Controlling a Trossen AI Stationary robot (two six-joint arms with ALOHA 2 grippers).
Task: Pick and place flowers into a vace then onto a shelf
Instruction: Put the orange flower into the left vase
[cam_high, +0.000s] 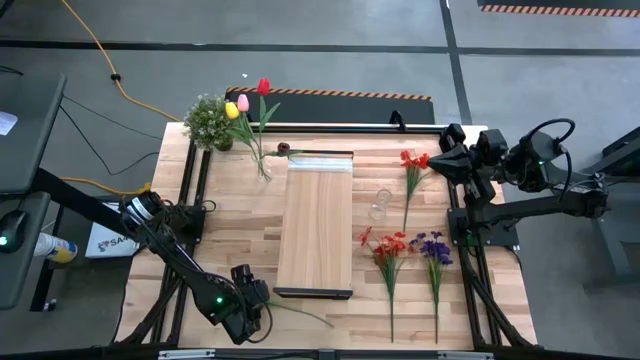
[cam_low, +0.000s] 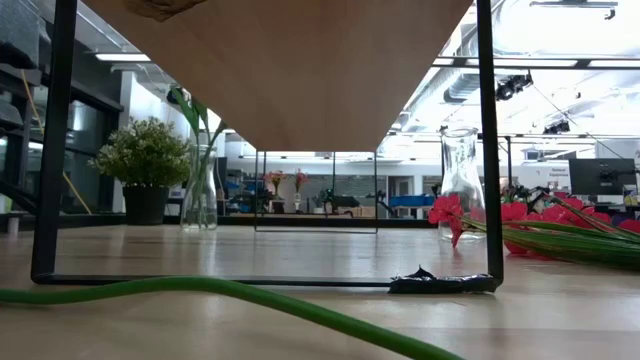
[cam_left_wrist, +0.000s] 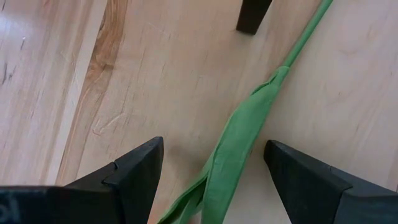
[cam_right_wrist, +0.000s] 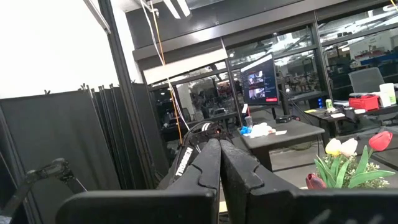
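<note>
step: grasp stem | left gripper (cam_left_wrist: 208, 168) at table's 7 o'clock, fingers released astride stem (cam_left_wrist: 239, 134) | right gripper (cam_right_wrist: 219, 163) clenched, 2 o'clock | we centre, lower, squeeze below the leaf

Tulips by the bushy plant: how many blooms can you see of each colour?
Yellow tulip: 1
Pink tulip: 1
Red tulip: 1
Maroon tulip: 1
Total: 4
The stem between the left gripper's open fingers shows no bloom, so it is not counted.
</note>
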